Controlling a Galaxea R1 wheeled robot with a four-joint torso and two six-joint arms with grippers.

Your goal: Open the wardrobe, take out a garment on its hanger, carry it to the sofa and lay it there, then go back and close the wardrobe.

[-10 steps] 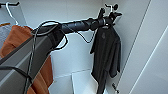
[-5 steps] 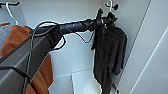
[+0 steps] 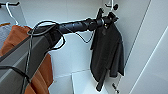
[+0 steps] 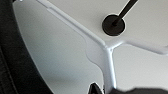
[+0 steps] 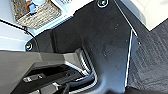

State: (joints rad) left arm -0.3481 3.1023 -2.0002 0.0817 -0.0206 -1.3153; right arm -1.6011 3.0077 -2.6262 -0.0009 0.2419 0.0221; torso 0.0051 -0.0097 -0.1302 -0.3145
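I have the left arm stretched into the open wardrobe (image 3: 75, 30); the left gripper (image 3: 108, 19) sits at the garment's collar, up by the white hanger (image 4: 107, 62), but I cannot tell how far its fingers are apart or whether they grip; the garment (image 3: 108, 53) hangs limp against the wardrobe's right wall; an orange hooded garment (image 3: 37, 62) hangs at the wardrobe's left side.

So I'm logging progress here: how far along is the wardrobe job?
The wardrobe is open, its white inside in view. In hand: the left pincer is up at the top of the black garment, across from the orange one. Drawing the arm back out and closing the doors remain.
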